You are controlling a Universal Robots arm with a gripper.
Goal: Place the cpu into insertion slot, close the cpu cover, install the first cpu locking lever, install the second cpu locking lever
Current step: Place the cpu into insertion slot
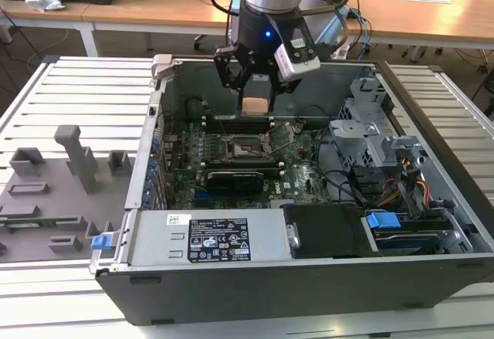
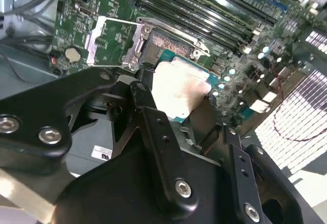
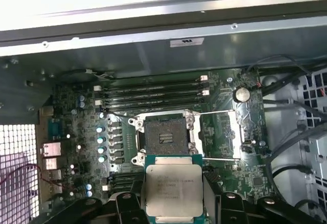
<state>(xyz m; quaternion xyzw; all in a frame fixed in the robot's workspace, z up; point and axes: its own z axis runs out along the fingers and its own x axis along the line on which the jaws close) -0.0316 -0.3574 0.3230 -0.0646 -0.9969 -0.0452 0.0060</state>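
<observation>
Slatted metal worktop [image 1: 77, 84] carries the open computer case [image 1: 231, 293], and I'm working inside it. My fingers [image 2: 150, 117] are closed on the cpu [image 3: 173, 188], gripping it by its edges, with its metal face toward the first wrist camera. It hangs above the green board, near the insertion slot [image 3: 166, 137] but apparently not yet in it; I can't judge the gap well. Beside the bare slot, the cpu cover [image 3: 238, 132] stands flipped open.

A small flat tan cpu [image 1: 255, 106], in the black gripper [image 1: 255, 98], hangs above the square dark metal-rimmed insertion slot [image 1: 245, 147]. The thin silvery cpu cover [image 3: 225, 134] lies open beside the slot, toward the exterior view's right.
</observation>
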